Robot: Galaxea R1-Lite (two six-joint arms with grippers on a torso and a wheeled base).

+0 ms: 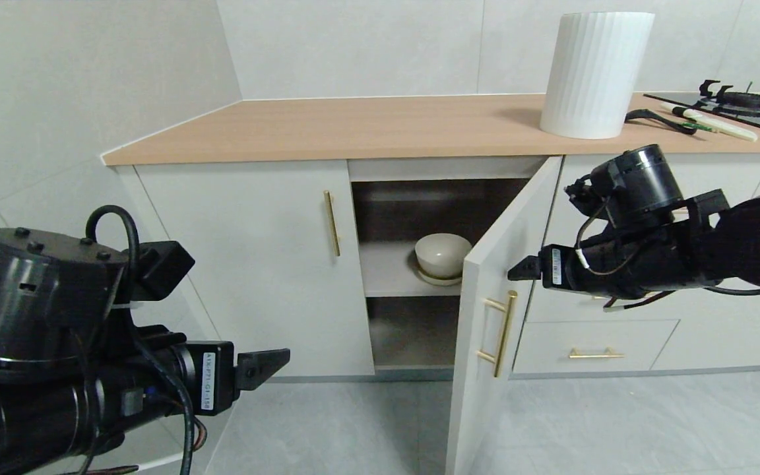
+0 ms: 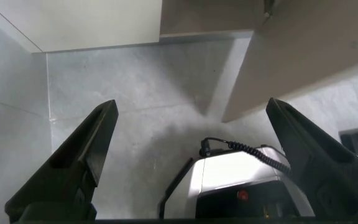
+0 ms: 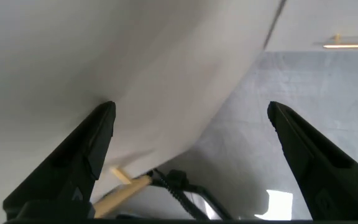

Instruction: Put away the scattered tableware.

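Wood-toned worktop [image 1: 380, 125] tops white cabinets; the bowl [image 1: 443, 256] sits on the shelf [image 1: 386, 270] behind the open door [image 1: 525, 218]. Left gripper [image 2: 191, 124] and right gripper [image 3: 191, 130] hold jaws spread wide, empty, the right beside that door.

wood-look matt countertop [image 1: 367, 128], glossy ceramic bowl [image 1: 443, 256], brushed brass metal handle [image 1: 503, 333], ribbed white container [image 1: 594, 74].

kitchen: wood countertop [image 1: 380, 125], gas hob [image 1: 749, 102], cabinets [image 1: 248, 264].

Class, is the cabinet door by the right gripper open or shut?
Open: the cabinet door stands swung outward, exposing a bowl on the inner shelf.
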